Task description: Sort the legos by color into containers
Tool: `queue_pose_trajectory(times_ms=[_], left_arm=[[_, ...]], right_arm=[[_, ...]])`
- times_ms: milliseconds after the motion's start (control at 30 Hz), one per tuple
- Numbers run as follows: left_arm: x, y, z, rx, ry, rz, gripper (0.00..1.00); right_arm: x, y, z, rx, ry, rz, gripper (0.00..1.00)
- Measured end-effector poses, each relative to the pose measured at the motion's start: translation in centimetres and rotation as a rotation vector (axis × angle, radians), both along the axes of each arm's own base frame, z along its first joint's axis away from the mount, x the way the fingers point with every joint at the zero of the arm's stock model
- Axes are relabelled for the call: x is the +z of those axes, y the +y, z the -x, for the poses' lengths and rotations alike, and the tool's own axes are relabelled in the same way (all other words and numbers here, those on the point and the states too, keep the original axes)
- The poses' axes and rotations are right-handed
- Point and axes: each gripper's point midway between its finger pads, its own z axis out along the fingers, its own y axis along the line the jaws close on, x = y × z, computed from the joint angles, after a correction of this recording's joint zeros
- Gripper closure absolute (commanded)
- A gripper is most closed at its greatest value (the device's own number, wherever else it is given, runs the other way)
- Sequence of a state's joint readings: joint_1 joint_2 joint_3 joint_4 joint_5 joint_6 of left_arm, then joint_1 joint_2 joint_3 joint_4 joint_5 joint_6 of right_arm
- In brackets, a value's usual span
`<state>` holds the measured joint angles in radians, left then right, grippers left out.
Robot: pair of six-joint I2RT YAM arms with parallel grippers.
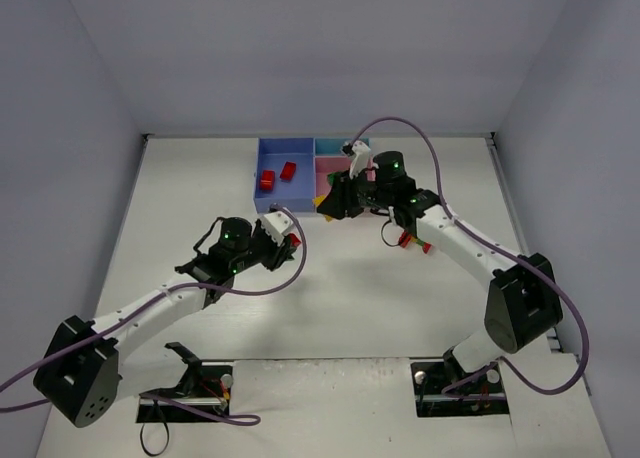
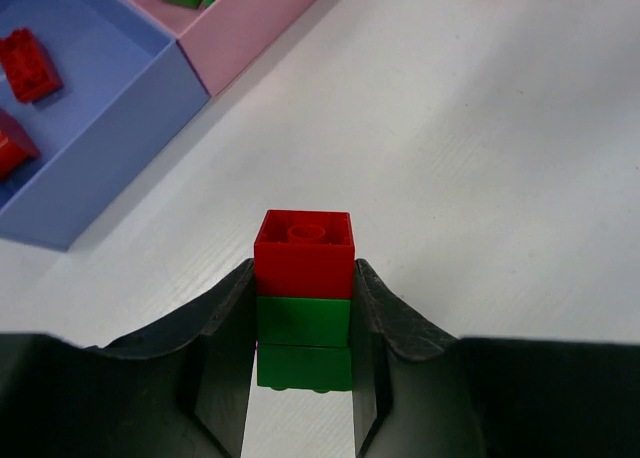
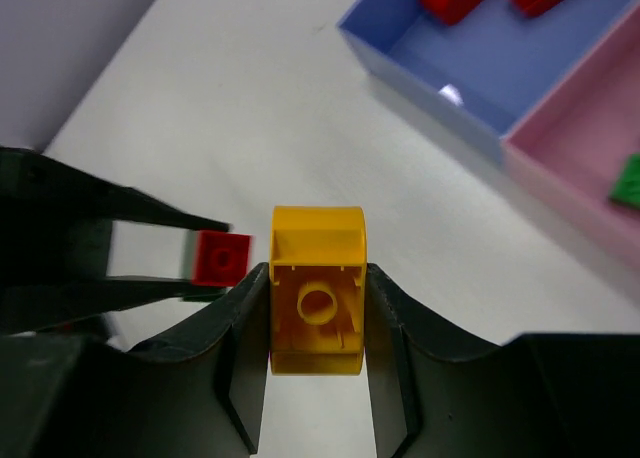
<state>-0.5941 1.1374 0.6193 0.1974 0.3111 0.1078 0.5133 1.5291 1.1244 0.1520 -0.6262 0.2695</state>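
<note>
Left gripper (image 2: 303, 278) pinches the red-green stack (image 2: 303, 313) by flat sides, right gripper (image 3: 317, 276) a yellow brick (image 3: 317, 303); likely light, stiff, slick.

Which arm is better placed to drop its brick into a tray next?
Right. The right gripper holds one yellow brick, close by the trays. The left gripper, farther back, grips a red-on-green stack that likely needs splitting first.

A white table (image 1: 200, 188) sits enclosed by 3 plain pale grey walls (image 1: 320, 48).
</note>
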Motion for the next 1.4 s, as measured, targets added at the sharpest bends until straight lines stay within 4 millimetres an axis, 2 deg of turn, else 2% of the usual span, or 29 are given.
queue_pose_trajectory(times_ms=[67, 200, 333, 500, 633, 733, 833, 933, 1000, 1100, 1400], left_arm=[[-0.1, 0.5, 0.0, 0.05, 0.032, 0.008, 1.0], [0.7, 1.4, -0.4, 0.162, 0.091, 0.044, 1.0], [2.5, 2.1, -0.6, 0.266, 0.128, 0.104, 1.0], [4.1, 2.9, -0.6, 0.359, 0.164, 0.162, 1.0], [3.6, 3.3, -0.2, 0.404, 0.213, 0.176, 1.0], [3.1, 3.5, 0.1, 0.425, 0.243, 0.18, 1.0], [2.9, 3.8, 0.3, 0.443, 0.262, 0.181, 1.0], [3.1, 4.0, 0.5, 0.457, 0.265, 0.188, 1.0], [3.4, 4.1, 0.6, 0.462, 0.266, 0.202, 1.0], [3.5, 4.1, 0.6, 0.47, 0.271, 0.215, 1.0], [3.5, 4.2, 1.0, 0.482, 0.29, 0.224, 1.0]], right_arm=[[0.3, -1.5, -2.1, -0.021, -0.101, 0.059, 0.76], [1.8, -3.5, -7.7, -0.056, -0.331, 0.199, 0.75], [2.4, -3.7, -13.2, -0.027, -0.53, 0.337, 0.73], [-0.3, -2.8, -18.8, 0.041, -0.661, 0.484, 0.72], [-3.7, -2.5, -22.3, 0.076, -0.701, 0.575, 0.7], [-5.8, -2.3, -24.0, 0.094, -0.714, 0.625, 0.69], [-7.1, -2.3, -25.1, 0.102, -0.73, 0.663, 0.67], [-7.7, -2.3, -26.1, 0.103, -0.749, 0.688, 0.64], [-8.0, -2.4, -26.5, 0.101, -0.757, 0.705, 0.56], [-8.4, -2.5, -27.0, 0.1, -0.768, 0.724, 0.51], [-9.9, -2.9, -28.0, 0.073, -0.779, 0.759, 0.49]])
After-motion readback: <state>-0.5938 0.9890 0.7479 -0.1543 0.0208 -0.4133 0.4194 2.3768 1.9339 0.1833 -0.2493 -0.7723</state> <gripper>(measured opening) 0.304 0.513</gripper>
